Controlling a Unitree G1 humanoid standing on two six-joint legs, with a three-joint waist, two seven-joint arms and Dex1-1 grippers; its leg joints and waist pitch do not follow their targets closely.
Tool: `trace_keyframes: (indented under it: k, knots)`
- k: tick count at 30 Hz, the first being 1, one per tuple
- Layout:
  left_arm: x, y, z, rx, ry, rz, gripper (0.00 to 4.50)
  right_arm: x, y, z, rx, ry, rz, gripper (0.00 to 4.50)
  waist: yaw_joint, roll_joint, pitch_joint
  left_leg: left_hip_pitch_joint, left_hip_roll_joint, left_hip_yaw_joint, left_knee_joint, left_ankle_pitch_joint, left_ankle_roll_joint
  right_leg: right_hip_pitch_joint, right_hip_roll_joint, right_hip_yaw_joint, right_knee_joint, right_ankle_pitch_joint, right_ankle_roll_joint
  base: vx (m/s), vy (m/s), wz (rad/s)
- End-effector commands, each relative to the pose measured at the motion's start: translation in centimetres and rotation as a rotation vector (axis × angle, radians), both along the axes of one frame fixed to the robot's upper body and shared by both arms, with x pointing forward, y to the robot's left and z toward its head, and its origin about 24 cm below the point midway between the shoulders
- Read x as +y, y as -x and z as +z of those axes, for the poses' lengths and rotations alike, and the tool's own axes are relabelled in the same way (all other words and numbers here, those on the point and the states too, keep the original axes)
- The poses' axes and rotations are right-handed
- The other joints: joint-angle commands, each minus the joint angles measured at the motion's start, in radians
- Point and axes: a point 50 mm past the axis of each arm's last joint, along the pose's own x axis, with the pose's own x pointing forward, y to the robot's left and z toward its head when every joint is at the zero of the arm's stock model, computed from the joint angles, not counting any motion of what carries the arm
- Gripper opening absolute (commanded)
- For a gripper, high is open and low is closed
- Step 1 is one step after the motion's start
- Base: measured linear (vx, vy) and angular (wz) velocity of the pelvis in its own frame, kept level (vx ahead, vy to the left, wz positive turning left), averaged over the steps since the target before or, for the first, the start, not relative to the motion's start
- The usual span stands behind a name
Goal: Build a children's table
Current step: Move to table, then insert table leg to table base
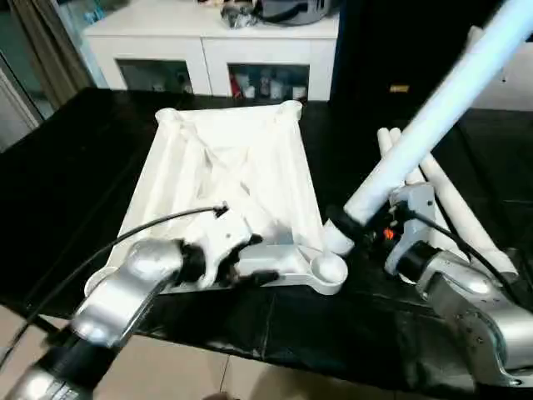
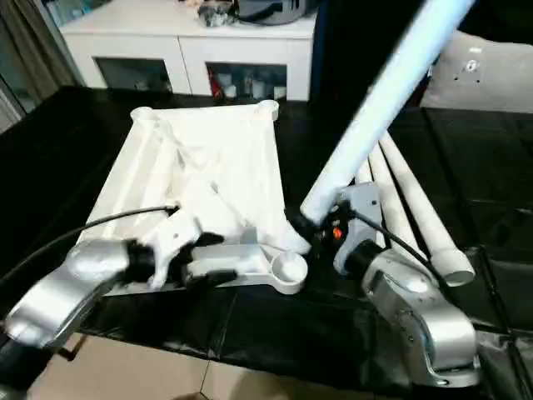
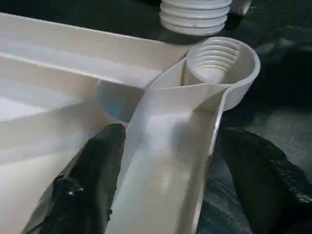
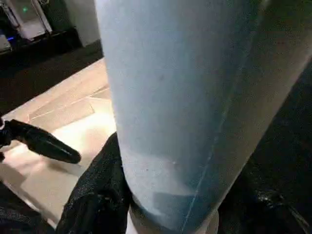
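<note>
The children's table top (image 1: 225, 167) lies upside down on the black work surface, ribbed underside up. My left gripper (image 1: 254, 260) is open and straddles the top's near rim, one finger (image 3: 92, 185) inside and the other outside, just short of the near-right corner socket (image 3: 219, 61). My right gripper (image 1: 362, 221) is shut on a long white leg (image 1: 441, 108). The leg slants up to the right. Its ridged lower end (image 3: 195, 14) hangs right beside that socket, not inside it.
More white legs (image 1: 450, 200) lie side by side on the black surface to the right of the top. A white glass-doored cabinet (image 1: 208, 50) stands behind the work surface. The surface's near edge (image 1: 250, 350) runs just below my forearms.
</note>
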Motion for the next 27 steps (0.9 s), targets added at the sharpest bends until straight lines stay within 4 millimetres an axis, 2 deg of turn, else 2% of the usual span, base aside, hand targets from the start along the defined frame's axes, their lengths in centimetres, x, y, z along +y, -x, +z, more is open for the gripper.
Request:
trace_keyframes:
  k: [1, 3, 5, 10, 11, 14, 17, 18, 21, 23, 27]
  knots:
    - [-0.6, 0.0, -0.5, 0.024, -0.01, -0.053, 3.2, 0.5, 0.4, 0.9, -0.025, -0.004, 0.039, 1.9, 0.002, -0.009, -0.061, 0.007, 0.07, -0.018, -0.072, -0.04, 0.051, 0.043, -0.087, 0.047, -0.071, 0.15, -0.242, 0.0, 0.0, 0.0]
    - [-0.9, 0.0, -0.8, 0.034, -0.01, -0.074, 3.04, 0.4, 0.4, 1.1, -0.058, 0.001, 0.01, 1.9, 0.002, -0.006, -0.059, 0.01, 0.075, -0.019, -0.076, -0.076, 0.044, 0.04, -0.089, 0.048, -0.074, 0.092, -0.241, 0.0, 0.0, 0.0]
    - [-1.1, 0.0, -0.8, 0.041, -0.002, -0.079, 2.93, 0.2, 0.2, 1.1, -0.071, -0.006, -0.023, 1.9, -0.001, -0.007, -0.056, 0.01, 0.077, -0.019, -0.079, -0.112, 0.03, 0.041, -0.091, 0.049, -0.078, 0.046, -0.246, 0.0, 0.0, 0.0]
    - [-1.4, 0.0, -1.1, 0.058, -0.017, -0.123, 2.5, 0.1, 0.3, 1.4, -0.083, -0.051, -0.027, 1.9, -0.005, -0.006, -0.053, 0.011, 0.077, -0.018, -0.083, -0.136, 0.021, 0.039, -0.089, 0.051, -0.083, 0.004, -0.247, 0.0, 0.0, 0.0]
    - [-1.4, 0.0, -1.1, 0.057, -0.018, -0.122, 2.5, 0.2, 0.3, 1.4, -0.083, -0.054, -0.025, 1.9, -0.006, -0.004, -0.053, 0.011, 0.077, -0.018, -0.082, -0.137, 0.021, 0.04, -0.089, 0.052, -0.084, 0.003, -0.246, 0.0, 0.0, 0.0]
    - [-1.1, -0.4, -1.6, 0.052, -0.054, -0.103, 2.18, 0.4, 0.6, 1.5, -0.064, -0.074, 0.002, 1.9, -0.006, -0.004, -0.054, 0.011, 0.077, -0.019, -0.082, -0.126, 0.025, 0.04, -0.089, 0.052, -0.082, 0.021, -0.244, 0.0, 0.0, 0.0]
    - [-0.9, -0.6, -1.8, 0.054, -0.072, -0.098, 2.06, 0.5, 0.4, 1.7, -0.101, -0.088, -0.028, 1.9, -0.005, -0.004, -0.057, 0.01, 0.078, -0.019, -0.081, -0.106, 0.028, 0.04, -0.091, 0.052, -0.079, 0.06, -0.243, 0.0, 0.0, 0.0]
    - [-0.7, -0.6, -2.0, 0.061, -0.078, -0.092, 1.84, 0.6, 0.4, 1.7, -0.102, -0.089, -0.031, 1.9, -0.006, -0.006, -0.056, 0.009, 0.078, -0.018, -0.082, -0.108, 0.028, 0.039, -0.091, 0.051, -0.08, 0.056, -0.244, 0.0, 0.0, 0.0]
    - [-0.4, -0.7, -2.3, 0.061, -0.099, -0.088, 1.68, 0.8, 0.5, 1.6, -0.081, -0.077, -0.006, 1.9, -0.006, -0.003, -0.054, 0.013, 0.08, -0.02, -0.085, -0.129, 0.02, 0.039, -0.089, 0.051, -0.082, 0.027, -0.243, 0.0, 0.0, 0.0]
    - [-0.3, -0.8, -2.3, 0.058, -0.103, -0.084, 1.51, 0.9, 0.6, 1.6, -0.073, -0.066, 0.02, 1.9, -0.007, -0.006, -0.053, 0.012, 0.079, -0.019, -0.086, -0.141, 0.018, 0.039, -0.09, 0.052, -0.084, 0.011, -0.244, 0.0, 0.0, 0.0]
    - [-0.4, -0.9, -2.2, 0.055, -0.083, -0.081, 1.16, 1.0, 0.8, 1.4, -0.067, -0.049, 0.054, 1.9, -0.006, -0.007, -0.053, 0.01, 0.08, -0.019, -0.084, -0.124, 0.024, 0.04, -0.092, 0.053, -0.082, 0.027, -0.246, 0.0, 0.0, 0.0]
